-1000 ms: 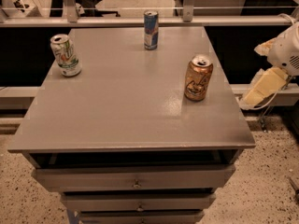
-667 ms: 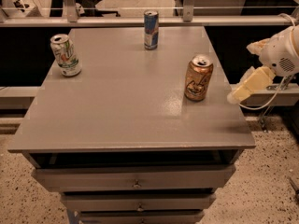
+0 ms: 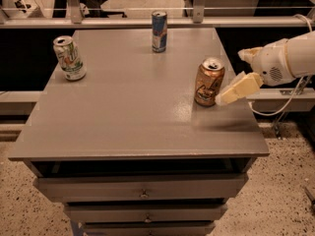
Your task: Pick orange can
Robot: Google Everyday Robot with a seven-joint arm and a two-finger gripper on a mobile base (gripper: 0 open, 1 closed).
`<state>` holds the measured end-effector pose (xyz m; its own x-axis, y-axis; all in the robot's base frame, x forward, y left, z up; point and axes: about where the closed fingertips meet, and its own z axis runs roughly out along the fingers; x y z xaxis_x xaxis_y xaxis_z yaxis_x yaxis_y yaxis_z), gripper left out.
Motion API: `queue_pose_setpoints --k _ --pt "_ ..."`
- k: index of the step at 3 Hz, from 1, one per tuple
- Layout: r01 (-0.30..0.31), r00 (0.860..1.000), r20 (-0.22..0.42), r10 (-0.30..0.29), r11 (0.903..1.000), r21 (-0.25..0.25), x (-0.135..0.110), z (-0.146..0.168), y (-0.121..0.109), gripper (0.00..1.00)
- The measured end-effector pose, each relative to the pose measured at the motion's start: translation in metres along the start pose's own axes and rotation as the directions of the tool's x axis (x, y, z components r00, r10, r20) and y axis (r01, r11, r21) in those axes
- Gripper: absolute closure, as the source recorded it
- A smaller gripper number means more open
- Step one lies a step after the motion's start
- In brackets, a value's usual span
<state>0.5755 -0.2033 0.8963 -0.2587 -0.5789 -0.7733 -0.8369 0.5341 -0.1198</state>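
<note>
The orange can [image 3: 208, 81] stands upright on the right part of the grey table top [image 3: 133, 107]; it is copper-orange with a silver top and a pale logo. My gripper [image 3: 231, 78] reaches in from the right on a white arm, just to the right of the can and at its height. Its fingers are open; the lower cream finger [image 3: 238, 88] points at the can's lower right side, very close to it. Nothing is held.
A white-and-green can [image 3: 70, 58] stands at the table's left side. A slim blue-and-silver can [image 3: 159, 31] stands at the back centre. Drawers [image 3: 142, 188] sit under the top. A rail and dark gap run behind the table.
My gripper has moved left, from beyond the table's right edge to right beside the orange can. The cans have not moved.
</note>
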Motion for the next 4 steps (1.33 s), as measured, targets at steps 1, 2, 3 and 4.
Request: queue_pose_setpoints --k 1,2,3,4 --pt "-0.027 0.997 0.076 0.03 0.9987 -0.042 -0.01 0.022 0.01 0.0" --pt "-0.062 0.987 0.14 0.074 0.9944 -0.085 -0.015 0.041 0.02 0.02" --pt "-0.089 0.977 0.183 0.109 0.9896 -0.112 -0.016 0.055 0.026 0.13" --pt "-0.105 0.968 0.217 0.129 0.9872 -0.12 -0.015 0.061 0.027 0.36"
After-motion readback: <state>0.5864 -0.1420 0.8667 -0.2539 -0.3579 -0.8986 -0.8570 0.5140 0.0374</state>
